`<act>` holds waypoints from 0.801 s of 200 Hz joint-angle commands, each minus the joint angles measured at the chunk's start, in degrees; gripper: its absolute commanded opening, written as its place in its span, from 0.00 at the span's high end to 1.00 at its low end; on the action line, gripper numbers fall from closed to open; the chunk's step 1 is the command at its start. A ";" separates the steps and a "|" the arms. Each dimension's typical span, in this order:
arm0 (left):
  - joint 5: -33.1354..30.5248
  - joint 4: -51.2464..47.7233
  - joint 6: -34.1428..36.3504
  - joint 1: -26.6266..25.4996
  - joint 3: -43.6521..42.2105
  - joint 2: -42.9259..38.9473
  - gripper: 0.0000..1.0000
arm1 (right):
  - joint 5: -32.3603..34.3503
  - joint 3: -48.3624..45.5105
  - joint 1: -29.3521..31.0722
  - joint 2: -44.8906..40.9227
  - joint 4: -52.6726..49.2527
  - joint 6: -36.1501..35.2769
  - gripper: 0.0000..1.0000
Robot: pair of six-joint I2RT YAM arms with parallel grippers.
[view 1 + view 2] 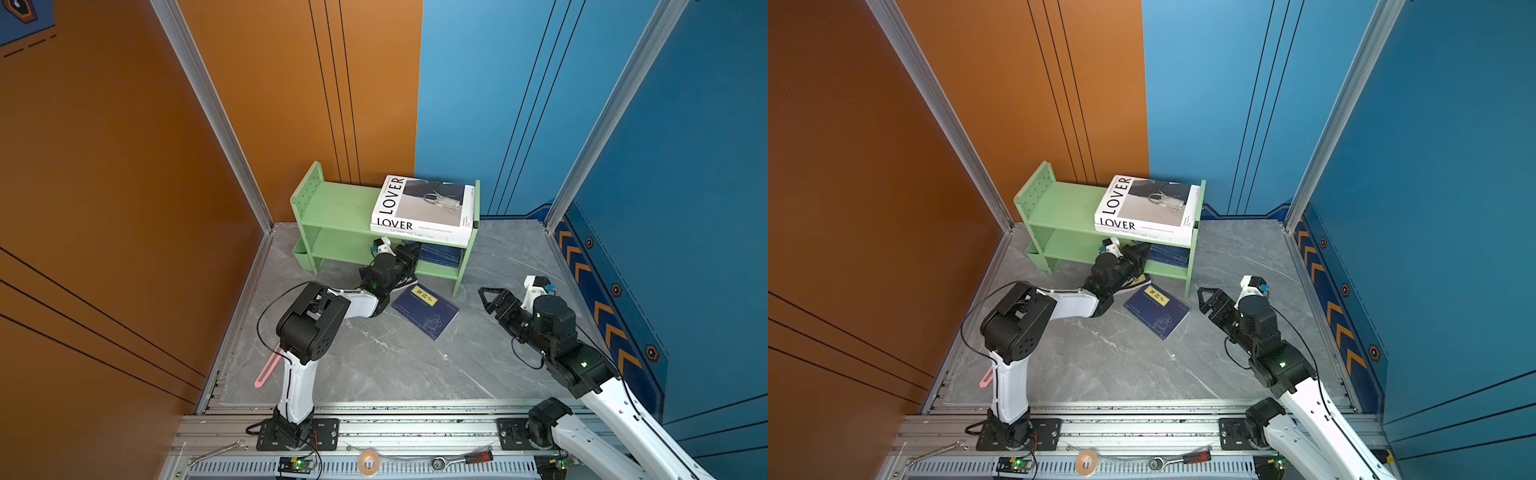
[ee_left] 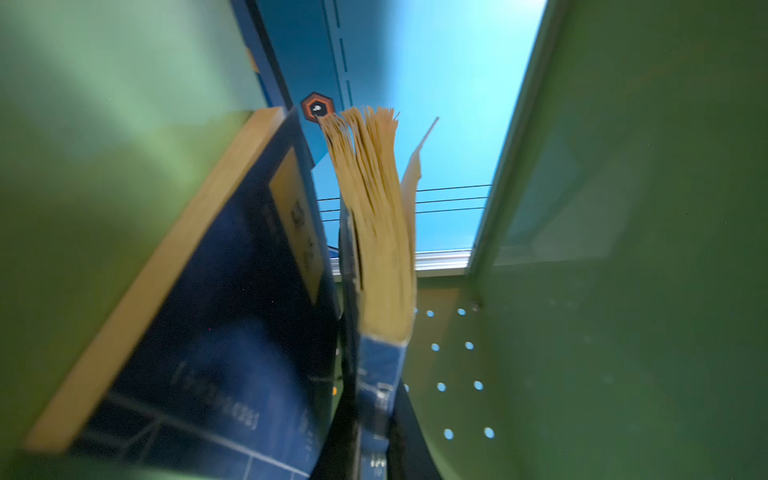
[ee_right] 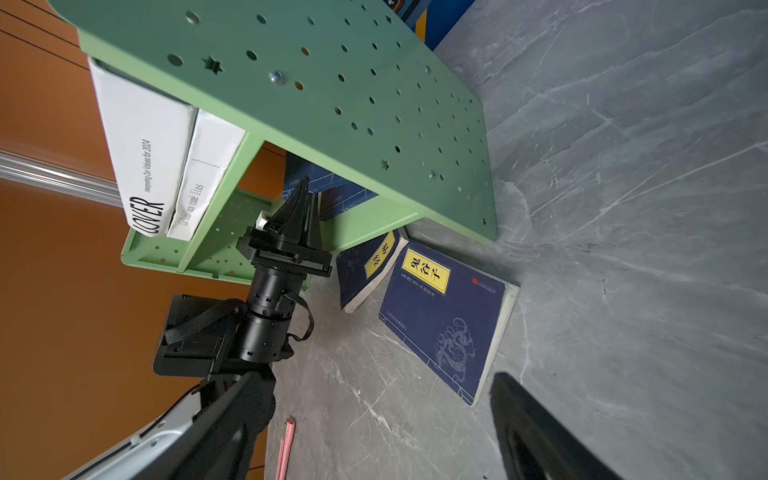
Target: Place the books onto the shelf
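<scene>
A: State of the left gripper (image 3: 306,189)?
B: Clamped on a navy book (image 2: 376,249) inside the lower tier of the shelf (image 1: 336,203). A second navy book (image 2: 199,340) lies flat beneath it.
A: Right gripper (image 1: 487,296)?
B: Jaws wide, empty, at 3 o'clock of the flat navy book (image 1: 424,311) on the floor (image 1: 374,365).
A: Other books?
B: The LOVER book (image 1: 422,203) tops a white book (image 1: 432,237) at the 3 o'clock end of the upper tier. A tilted navy book (image 3: 365,270) lies just beside the flat one, at the shelf's foot.

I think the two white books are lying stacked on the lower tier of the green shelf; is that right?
Not quite: the white books are lying stacked on the top tier of the green shelf, not the lower one. Both top views show it.
</scene>
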 commanded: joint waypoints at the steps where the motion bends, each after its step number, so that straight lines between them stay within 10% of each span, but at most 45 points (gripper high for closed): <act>1: -4.68 -3.76 1.29 -2.05 1.06 -0.14 1.00 | 0.31 -0.93 -0.81 -0.38 -1.17 -0.69 0.12; 51: -6.36 -10.93 2.34 -4.24 3.67 -0.29 0.99 | -1.80 -1.01 -2.59 0.61 0.23 -0.60 0.12; 160: -4.33 -21.71 3.64 -3.66 2.37 -7.59 0.44 | -3.41 -2.56 -4.30 0.93 2.48 0.35 0.12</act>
